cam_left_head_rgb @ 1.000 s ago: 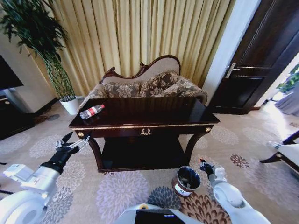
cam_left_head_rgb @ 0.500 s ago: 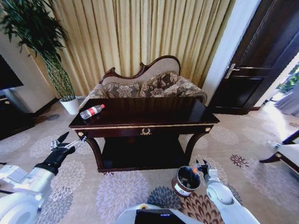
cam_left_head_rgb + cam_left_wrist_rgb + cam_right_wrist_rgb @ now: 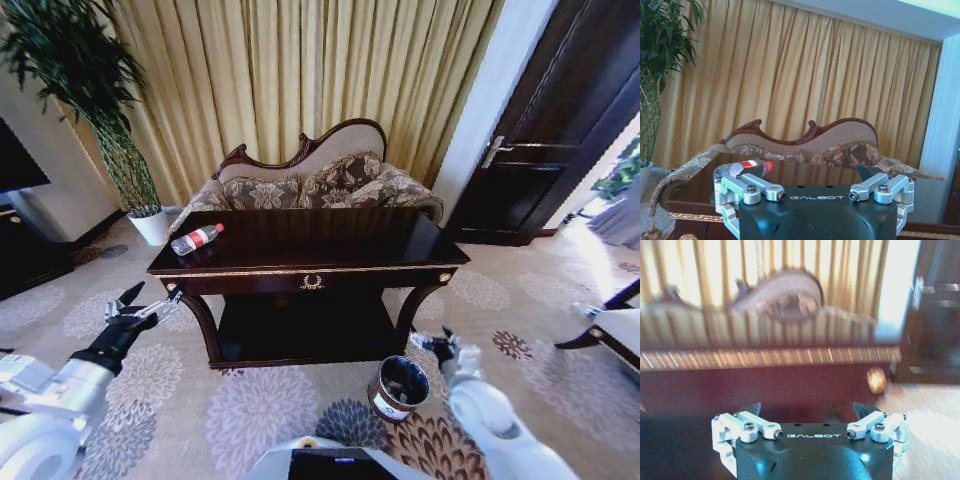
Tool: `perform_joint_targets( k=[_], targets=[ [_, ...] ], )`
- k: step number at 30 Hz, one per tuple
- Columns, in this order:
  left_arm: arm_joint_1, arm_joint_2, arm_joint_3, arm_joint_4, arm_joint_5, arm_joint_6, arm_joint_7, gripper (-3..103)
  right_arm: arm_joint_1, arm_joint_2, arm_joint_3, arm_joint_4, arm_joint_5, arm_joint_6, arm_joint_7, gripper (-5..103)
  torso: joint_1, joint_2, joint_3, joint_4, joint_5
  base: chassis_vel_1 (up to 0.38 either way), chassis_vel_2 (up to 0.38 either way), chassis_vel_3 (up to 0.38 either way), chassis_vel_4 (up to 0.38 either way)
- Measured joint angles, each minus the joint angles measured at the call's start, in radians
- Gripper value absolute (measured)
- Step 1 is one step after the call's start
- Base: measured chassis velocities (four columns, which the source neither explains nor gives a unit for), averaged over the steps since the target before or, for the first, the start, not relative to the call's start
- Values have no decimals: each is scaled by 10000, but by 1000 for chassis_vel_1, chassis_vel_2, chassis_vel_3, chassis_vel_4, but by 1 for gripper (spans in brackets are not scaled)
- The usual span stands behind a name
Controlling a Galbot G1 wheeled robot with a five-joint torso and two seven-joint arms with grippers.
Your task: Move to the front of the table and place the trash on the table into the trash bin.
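The clear bottle with a red label and cap lies on its side at the left end of the dark glossy table. In the left wrist view the bottle rests on the table top just beyond my fingers. My left gripper is open, above table-top height and off the table's left front corner, nearer than the bottle. The round dark-brown trash bin stands on the carpet by the table's right front leg. My right gripper hangs open just above and right of the bin, facing the table's gold-trimmed front.
A patterned sofa stands right behind the table, in front of gold curtains. A white plant pot sits at far left and a dark door at right. A chair leg juts in at the right edge.
The left gripper has drifted a little to the left beside the table's corner. The right gripper has risen clearly and shifted beside the bin. Bottle and bin have not moved.
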Motion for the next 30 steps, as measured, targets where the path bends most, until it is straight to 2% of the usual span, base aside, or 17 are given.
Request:
perform_joint_targets(
  k=[2,7,11,15,30],
  targets=[
    [-46,-53,61,0,25,1,-17,100,-109,-206,347,608,240,-99,59,100,0,-1,0,1,-1,0,0,0,0],
    [88,-270,79,0,82,0,-40,100,-592,-346,1576,2068,665,-226,-496,100,0,0,0,-1,2,0,0,0,0],
    [126,-257,130,0,138,0,-68,100,-846,-297,1927,2599,746,-294,-928,100,0,0,0,0,1,0,0,0,0],
    [95,-149,104,0,135,0,-76,100,-1063,-154,2027,2847,690,-355,-1431,100,0,0,0,-2,3,0,0,0,0],
    [11,-69,129,0,117,-5,-93,100,-1318,-43,1951,2927,477,-302,-1863,100,-1,1,0,-1,2,-43,45,45,-43]
  ],
)
